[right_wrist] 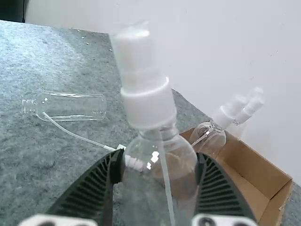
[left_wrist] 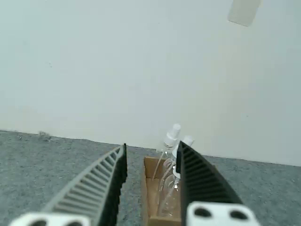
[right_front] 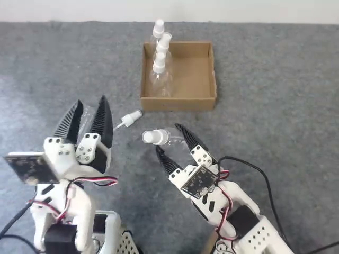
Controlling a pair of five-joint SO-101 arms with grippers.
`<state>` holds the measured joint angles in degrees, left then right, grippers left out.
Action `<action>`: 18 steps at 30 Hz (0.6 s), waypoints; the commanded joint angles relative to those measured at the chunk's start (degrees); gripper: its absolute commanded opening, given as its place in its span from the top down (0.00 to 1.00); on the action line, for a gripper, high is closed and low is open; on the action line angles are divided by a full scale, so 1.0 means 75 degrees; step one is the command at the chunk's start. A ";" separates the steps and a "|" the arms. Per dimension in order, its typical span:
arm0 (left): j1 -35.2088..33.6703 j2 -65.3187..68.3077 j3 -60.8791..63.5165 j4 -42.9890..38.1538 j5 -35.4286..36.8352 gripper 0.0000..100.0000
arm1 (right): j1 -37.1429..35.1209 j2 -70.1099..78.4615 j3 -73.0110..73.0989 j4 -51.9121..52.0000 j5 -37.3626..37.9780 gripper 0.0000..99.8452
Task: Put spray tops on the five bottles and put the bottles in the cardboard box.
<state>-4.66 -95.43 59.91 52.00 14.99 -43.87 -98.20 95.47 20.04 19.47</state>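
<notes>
High view, looking down on a grey carpeted table (right_front: 286, 79) with two robot arms at the near edge. There are five clear bottles. Four of them have a white spray top fitted and one has none.

A cardboard box (right_front: 180, 102), open at the top, sits beyond the arms. Three bottles stand inside it in a row along one side wall, each with its top on: the farthest bottle (right_front: 158, 28), the middle bottle (right_front: 164, 42) and the nearest bottle (right_front: 159, 64).

The right gripper (right_front: 167, 138) is clamped on the fourth bottle (right_front: 175, 138), with one black finger on each side of its clear body. This bottle is tipped over, so its fitted spray top (right_front: 154, 137) points toward the left arm's side. In the right wrist view the same grip (right_wrist: 159, 159) is seen close up, the two fingers pressed against the bottle's shoulders (right_wrist: 160, 165).

One loose spray top (right_front: 130, 119) lies on the carpet between the box and the left arm, its thin dip tube trailing away from it. The fifth bottle (right_wrist: 66, 106) lies on its side on the carpet near the end of that tube, with its neck bare.

The left gripper (right_front: 91, 101) is partly open and holds nothing. In the left wrist view it (left_wrist: 152, 147) points toward a white wall (left_wrist: 141, 70), and the box and two of the capped bottles show between its fingers.
</notes>
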 commanded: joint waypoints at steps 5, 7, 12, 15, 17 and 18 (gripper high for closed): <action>-0.0047 -0.0035 0.0850 -0.0399 0.0152 0.84 | 0.0100 -0.0311 0.0070 -0.0299 0.0094 0.88; -0.0035 -0.0035 0.1260 -0.0574 0.0152 0.84 | 0.0100 -0.0311 0.0059 -0.0299 -0.0152 0.88; 0.0082 -0.0035 0.1963 -0.0903 0.0152 0.84 | 0.0100 -0.0322 0.0047 -0.0299 -0.0539 0.88; 0.0539 -0.0035 0.2104 -0.0903 0.0141 0.84 | 0.0100 -0.0322 0.0070 -0.0475 -0.0539 0.88; 0.0844 -0.0035 0.2116 -0.0867 0.0129 0.84 | 0.0100 -0.0322 0.0105 -0.0533 -0.0539 0.88; 0.0973 -0.0035 0.2139 -0.0867 0.0035 0.84 | 0.0100 -0.0322 0.0117 -0.0533 -0.0539 0.88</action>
<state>-0.79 -94.99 76.26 47.25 15.43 -43.87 -98.20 95.47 18.11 16.31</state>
